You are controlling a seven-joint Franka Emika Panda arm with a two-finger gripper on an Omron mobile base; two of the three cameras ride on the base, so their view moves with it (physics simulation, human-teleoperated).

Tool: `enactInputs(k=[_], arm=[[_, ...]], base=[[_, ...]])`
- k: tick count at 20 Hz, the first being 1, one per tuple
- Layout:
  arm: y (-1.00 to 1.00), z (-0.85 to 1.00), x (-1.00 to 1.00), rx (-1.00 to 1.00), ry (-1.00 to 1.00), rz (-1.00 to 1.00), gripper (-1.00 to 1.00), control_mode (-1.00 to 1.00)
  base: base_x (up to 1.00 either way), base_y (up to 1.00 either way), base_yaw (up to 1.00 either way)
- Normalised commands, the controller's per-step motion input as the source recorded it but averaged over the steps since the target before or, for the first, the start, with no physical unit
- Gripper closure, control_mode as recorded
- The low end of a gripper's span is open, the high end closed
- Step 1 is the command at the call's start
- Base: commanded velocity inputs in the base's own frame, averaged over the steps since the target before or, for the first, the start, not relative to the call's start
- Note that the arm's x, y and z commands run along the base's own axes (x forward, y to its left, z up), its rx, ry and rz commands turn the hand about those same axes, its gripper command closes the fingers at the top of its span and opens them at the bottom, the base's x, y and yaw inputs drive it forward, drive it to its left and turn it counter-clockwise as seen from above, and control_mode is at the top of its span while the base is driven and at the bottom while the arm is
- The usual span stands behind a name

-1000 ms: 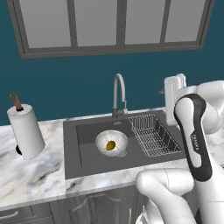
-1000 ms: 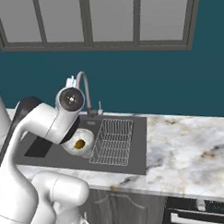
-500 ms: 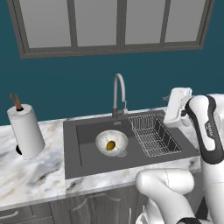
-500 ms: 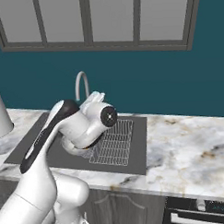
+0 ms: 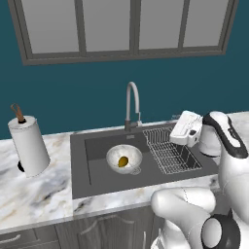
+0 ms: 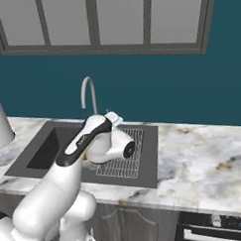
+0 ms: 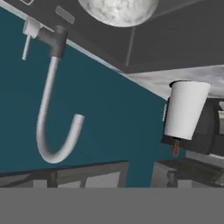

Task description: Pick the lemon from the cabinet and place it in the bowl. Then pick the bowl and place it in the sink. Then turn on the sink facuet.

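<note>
The small yellow-orange oval lemon (image 5: 123, 161) lies inside the round white speckled bowl (image 5: 115, 156), and the bowl sits on the floor of the large dark grey rectangular sink (image 5: 95, 168), toward its middle and just left of the metal wire rack (image 5: 168, 153) that fills the basin's right side. The tall slim silver gooseneck faucet (image 5: 132, 104) stands at the far edge of the sink, behind the bowl, with its small lever (image 7: 28, 38) at its base. The white two-finger gripper (image 5: 184, 129) hangs above the far right part of the rack, to the right of the faucet and apart from it; its jaws stand spread wide with nothing between them. In the hand view, rolled upside down, the faucet curves across the left and the bowl's rim shows at the top edge. A white paper towel roll (image 5: 29, 145) on a dark stand rests upright on the marbled grey-white counter (image 5: 34, 194), well to the left of the sink.
</note>
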Motion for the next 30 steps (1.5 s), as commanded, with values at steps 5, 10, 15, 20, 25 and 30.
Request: enactInputs(k=[5, 10, 15, 20, 25, 30], arm=[[0.24, -0.07, 0.48, 0.17, 0.03, -0.10, -1.00, -1.00], [-0.03, -0.01, 0.60, 0.13, 0.08, -0.08, -1.00, -1.00], [-0.03, -0.24, 0.57, 0.07, 0.03, 0.00, -1.00, -1.00], [-0.06, -0.33, 0.53, 0.01, 0.00, 0.00, -1.00, -1.00], [-0.04, -0.21, 0.53, 0.00, 0.00, 0.02, -1.00, -1.00], [-0.03, -0.23, 0.55, 0.00, 0.02, 0.00, -1.00, -1.00]], base=[[0.00, 0.00, 0.00], [0.00, 0.00, 0.00], [0.00, 0.00, 0.00], [0.00, 0.00, 0.00], [0.00, 0.00, 0.00], [0.00, 0.00, 0.00]])
